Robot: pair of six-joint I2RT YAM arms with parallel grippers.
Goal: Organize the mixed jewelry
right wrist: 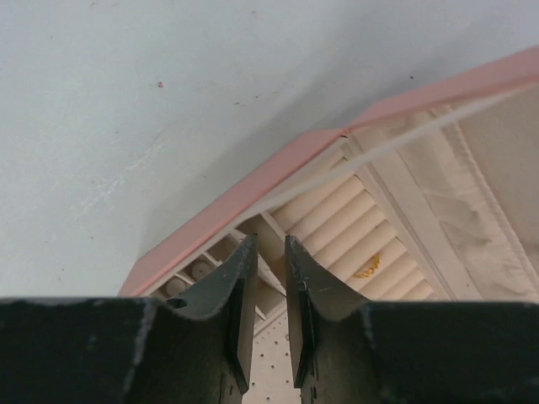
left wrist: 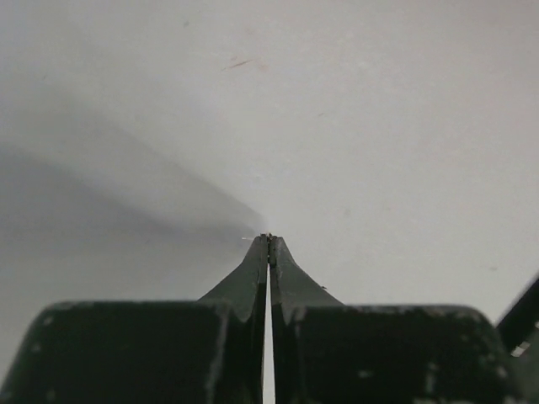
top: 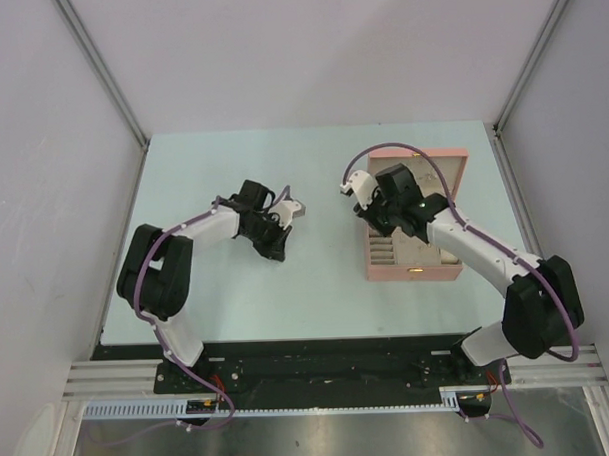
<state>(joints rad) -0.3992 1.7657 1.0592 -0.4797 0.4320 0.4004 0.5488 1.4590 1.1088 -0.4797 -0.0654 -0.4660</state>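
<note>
Pink jewelry box (top: 386,276) lies well to the right of my left tool (left wrist: 269,240), tips pressed together, perhaps on a tiny jewelry piece (left wrist: 268,236); my right tool (right wrist: 269,252), slightly spread and empty, hangs over the box.

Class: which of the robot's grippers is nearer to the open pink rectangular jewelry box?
Right. The right gripper hangs over the pink rectangular box, above its ribbed cream compartments; the left gripper is off to the box's left, over bare table.
</note>
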